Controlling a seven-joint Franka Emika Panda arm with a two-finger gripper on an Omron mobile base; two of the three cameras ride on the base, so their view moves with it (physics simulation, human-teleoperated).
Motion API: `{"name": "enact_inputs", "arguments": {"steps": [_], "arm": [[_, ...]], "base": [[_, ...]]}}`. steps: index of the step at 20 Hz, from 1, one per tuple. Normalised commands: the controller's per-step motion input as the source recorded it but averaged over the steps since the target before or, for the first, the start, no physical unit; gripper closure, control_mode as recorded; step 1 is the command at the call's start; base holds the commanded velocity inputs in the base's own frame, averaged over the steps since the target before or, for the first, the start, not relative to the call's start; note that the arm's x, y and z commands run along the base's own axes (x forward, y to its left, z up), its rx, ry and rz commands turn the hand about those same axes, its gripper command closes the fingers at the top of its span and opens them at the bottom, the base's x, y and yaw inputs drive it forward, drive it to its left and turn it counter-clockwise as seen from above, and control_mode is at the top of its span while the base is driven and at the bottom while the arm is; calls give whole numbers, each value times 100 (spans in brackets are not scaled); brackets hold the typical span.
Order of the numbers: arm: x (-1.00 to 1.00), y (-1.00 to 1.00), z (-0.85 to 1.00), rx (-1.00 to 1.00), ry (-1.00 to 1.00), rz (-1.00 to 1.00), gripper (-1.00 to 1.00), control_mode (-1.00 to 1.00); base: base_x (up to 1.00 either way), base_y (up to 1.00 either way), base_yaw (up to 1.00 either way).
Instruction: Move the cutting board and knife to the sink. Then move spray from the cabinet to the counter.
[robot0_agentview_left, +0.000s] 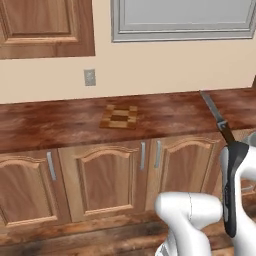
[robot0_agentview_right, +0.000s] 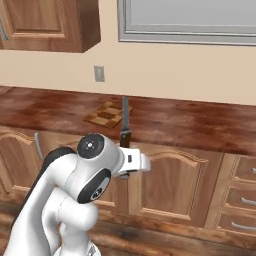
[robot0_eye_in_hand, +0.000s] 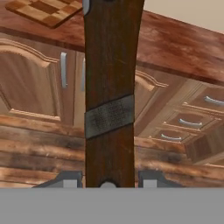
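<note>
While the jaws clamp the knife (robot0_eye_in_hand: 109, 87) by its handle (blade tip cut off), the cutting board (robot0_agentview_left: 119, 117) lies on the counter (robot0_agentview_left: 50, 125).

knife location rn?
The knife is held in the gripper, lifted in front of the lower cabinets with its blade pointing up; in the right base view it stands just right of the cutting board, which lies on the counter.

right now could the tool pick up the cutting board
Probably not yet: the tool is shut on the knife and held out in front of the cabinets, while the board lies free on the counter.
</note>
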Motion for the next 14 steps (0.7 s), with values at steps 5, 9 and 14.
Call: {"name": "enact_inputs", "arguments": {"steps": [5,9,14], "arm": [[0,0,0,0,0,0,100,100],[0,0,0,0,0,0,100,100],[0,0,0,0,0,0,100,100]], "base": [[-5,-3,25],[0,-8,36],[-10,-22,44]]}}
